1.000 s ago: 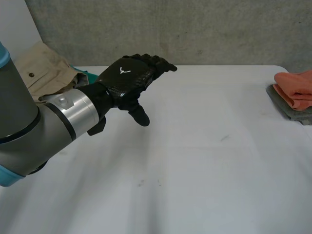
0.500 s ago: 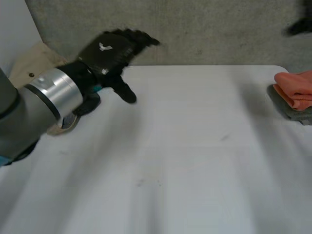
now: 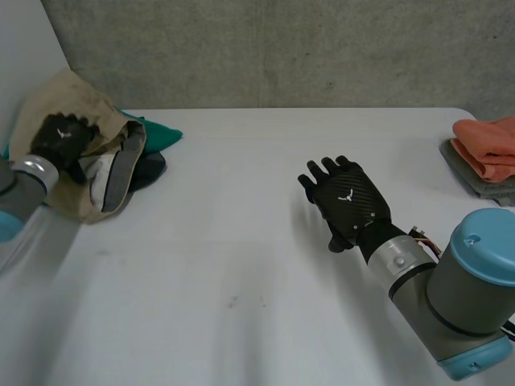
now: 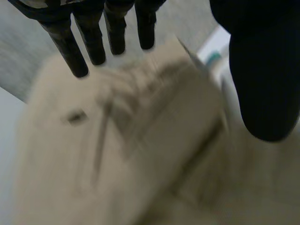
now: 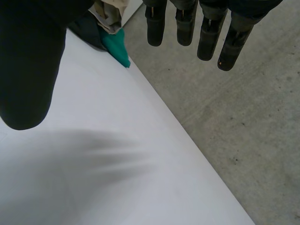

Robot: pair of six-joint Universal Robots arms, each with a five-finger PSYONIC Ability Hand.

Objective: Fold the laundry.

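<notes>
A heap of laundry lies at the table's far left corner: a beige garment (image 3: 84,96) on top, a teal cloth (image 3: 158,133) and a dark cloth (image 3: 150,169) beneath it. My left hand (image 3: 63,137) is over the beige garment (image 4: 140,154), open, with straight fingers (image 4: 75,51) and the thumb held apart just above the fabric. My right hand (image 3: 348,201) hovers open over the bare table right of the middle, holding nothing. Past its fingers (image 5: 187,23) the right wrist view shows the teal cloth (image 5: 117,47).
A folded orange cloth (image 3: 487,145) rests on a folded grey cloth (image 3: 483,186) at the table's right edge. The white table (image 3: 241,265) stretches between the two hands. A grey concrete wall stands behind the far edge.
My left arm has swung from the table's middle back to the left, onto the laundry heap. My right hand has come into view over the table.
</notes>
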